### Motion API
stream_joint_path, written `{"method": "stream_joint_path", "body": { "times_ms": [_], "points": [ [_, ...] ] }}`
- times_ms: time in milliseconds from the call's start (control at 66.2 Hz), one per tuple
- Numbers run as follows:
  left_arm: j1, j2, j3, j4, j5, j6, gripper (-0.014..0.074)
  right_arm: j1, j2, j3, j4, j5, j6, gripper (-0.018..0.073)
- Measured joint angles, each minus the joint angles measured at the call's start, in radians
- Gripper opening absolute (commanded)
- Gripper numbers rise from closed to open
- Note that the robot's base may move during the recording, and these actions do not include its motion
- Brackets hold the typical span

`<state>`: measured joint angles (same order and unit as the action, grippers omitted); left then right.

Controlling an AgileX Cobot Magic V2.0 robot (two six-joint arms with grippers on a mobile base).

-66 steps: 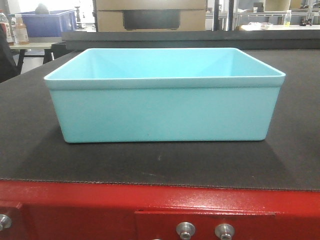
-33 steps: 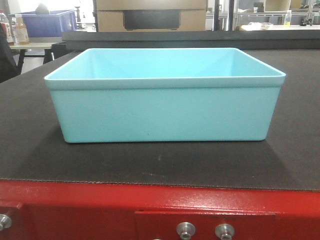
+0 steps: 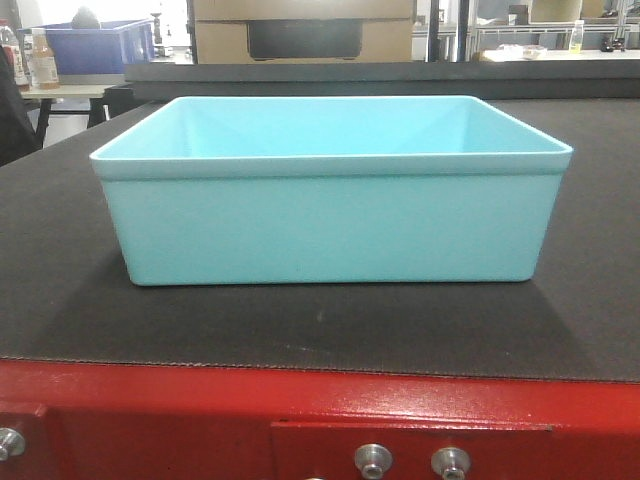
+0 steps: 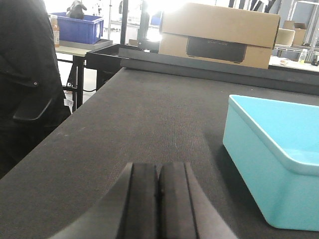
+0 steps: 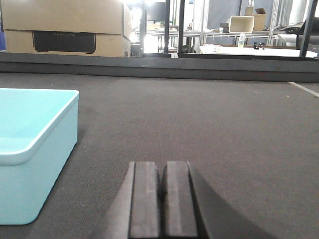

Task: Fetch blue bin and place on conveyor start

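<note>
My left tool (image 4: 158,209) and right tool (image 5: 163,204) both sit pinched closed, holding nothing, low over the surface (the dark belt of the conveyor start (image 3: 300,400)). The blue bin (image 3: 330,200) rests upright on that belt between them, right of the left tool and left of the right, long axis running across. Neither arm looks clearly nearer.

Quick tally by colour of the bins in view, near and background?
Turquoise bin on the belt: 1
Dark blue bin on the background table: 1
Total: 2
</note>
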<state>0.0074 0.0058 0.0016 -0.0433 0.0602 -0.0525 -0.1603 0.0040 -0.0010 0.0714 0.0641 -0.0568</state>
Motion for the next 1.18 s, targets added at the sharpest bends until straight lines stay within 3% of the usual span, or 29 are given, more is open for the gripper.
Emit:
{"method": "stream_joint_path", "body": {
  "times_ms": [1178],
  "points": [
    [0.000, 0.000, 0.000, 0.000, 0.000, 0.000, -0.0111, 0.000, 0.000, 0.001, 0.000, -0.002, 0.000, -0.0162]
  ]
}}
